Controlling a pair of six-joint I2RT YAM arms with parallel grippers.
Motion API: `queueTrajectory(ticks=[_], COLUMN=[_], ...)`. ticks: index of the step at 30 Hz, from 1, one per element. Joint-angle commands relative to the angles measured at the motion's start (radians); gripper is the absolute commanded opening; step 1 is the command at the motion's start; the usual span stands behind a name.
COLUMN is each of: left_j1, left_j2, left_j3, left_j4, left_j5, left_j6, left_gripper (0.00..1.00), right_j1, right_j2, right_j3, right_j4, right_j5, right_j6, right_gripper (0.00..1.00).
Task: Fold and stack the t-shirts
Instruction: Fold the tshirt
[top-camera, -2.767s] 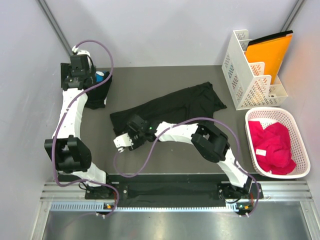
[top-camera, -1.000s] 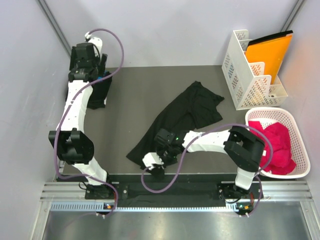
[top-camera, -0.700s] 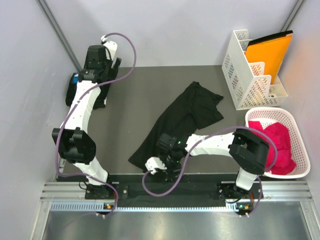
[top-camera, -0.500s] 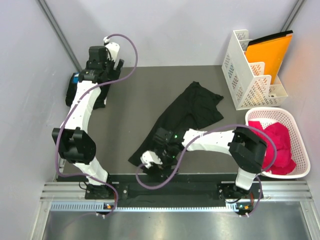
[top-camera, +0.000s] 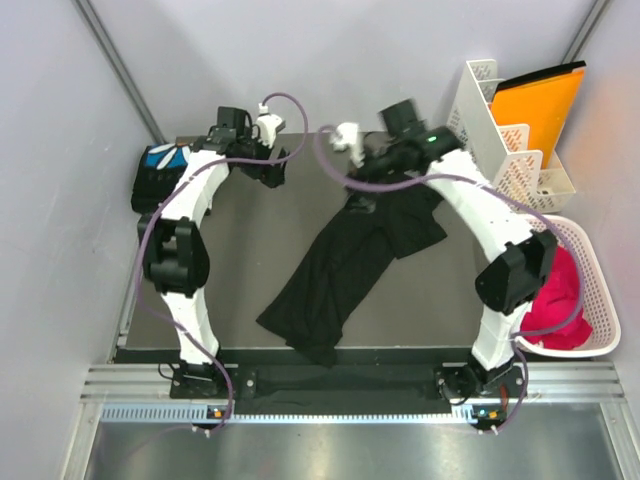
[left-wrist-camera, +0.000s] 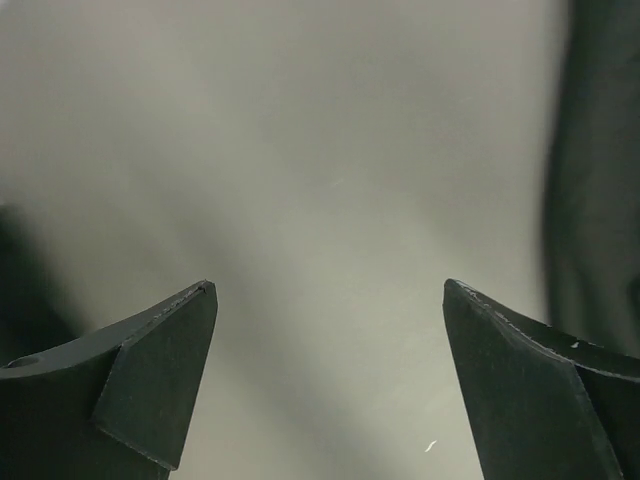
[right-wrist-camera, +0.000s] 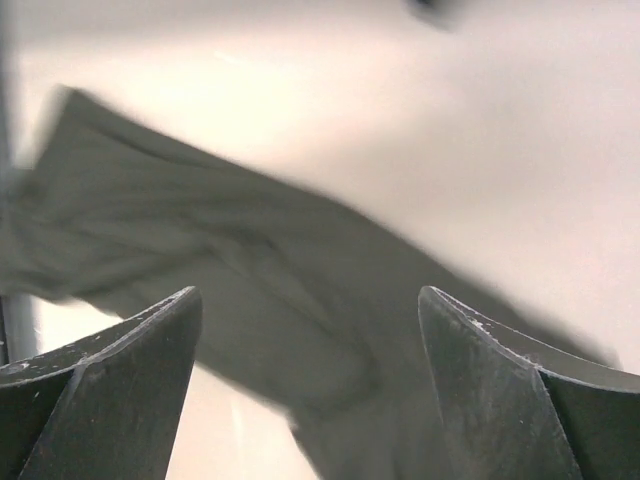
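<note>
At the far table (top-camera: 250, 260) edge — arms outstretched, left tool (left-wrist-camera: 330, 300) and right tool (right-wrist-camera: 310, 300) agape, empty.

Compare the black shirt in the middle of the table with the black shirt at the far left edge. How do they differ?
The middle shirt lies unfolded, stretched in a long slanting strip; the left shirt is folded into a small bundle. The left shirt shows a blue and white print on top; the middle shirt shows no print. The middle shirt covers far more of the table. Both are black cloth.
</note>
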Motion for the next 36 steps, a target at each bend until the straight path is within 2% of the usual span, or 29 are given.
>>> queueTrajectory(ticks=[1, 5, 10, 12, 16, 17, 20, 23, 28, 36], left_j1=[-0.007, -0.021, -0.061, -0.068, -0.097, -0.102, -0.119, -0.142, -0.176, -0.231], left_j2=[0.14, 0.267, 0.438, 0.493, 0.571, 0.581, 0.617, 0.636, 0.656, 0.654], left_j3=[0.124, 0.271, 0.417, 0.45, 0.439, 0.425, 0.404, 0.407, 0.43, 0.427], left_j4=[-0.005, 0.02, 0.058, 0.101, 0.286, 0.396, 0.506, 0.504, 0.383, 0.208], left_j5=[0.214, 0.307, 0.456, 0.576, 0.705, 0.715, 0.742, 0.711, 0.644, 0.627], left_j6=[-0.094, -0.169, -0.204, -0.266, -0.483, -0.596, -0.721, -0.69, -0.571, -0.423], left_gripper=[0.99, 0.99, 0.99, 0.99, 0.92, 0.93, 0.98, 0.99, 0.99, 0.99], right_j1=[-0.2, -0.356, -0.386, -0.39, -0.416, -0.425, -0.438, -0.442, -0.442, -0.442], right_j2=[-0.09, -0.126, -0.19, -0.213, -0.245, -0.251, -0.276, -0.293, -0.282, -0.265], right_j3=[0.056, 0.091, 0.064, 0.056, 0.056, 0.057, 0.053, 0.04, 0.054, 0.082], right_j4=[-0.118, -0.146, -0.175, -0.192, -0.21, -0.211, -0.212, -0.204, -0.191, -0.191], right_j5=[-0.002, 0.059, 0.194, 0.219, 0.231, 0.231, 0.227, 0.221, 0.188, 0.178], right_j6=[-0.022, -0.036, -0.051, -0.074, -0.085, -0.082, -0.076, -0.055, -0.022, -0.015], right_gripper=[0.88, 0.89, 0.9, 0.9, 0.91, 0.91, 0.91, 0.91, 0.9, 0.88])
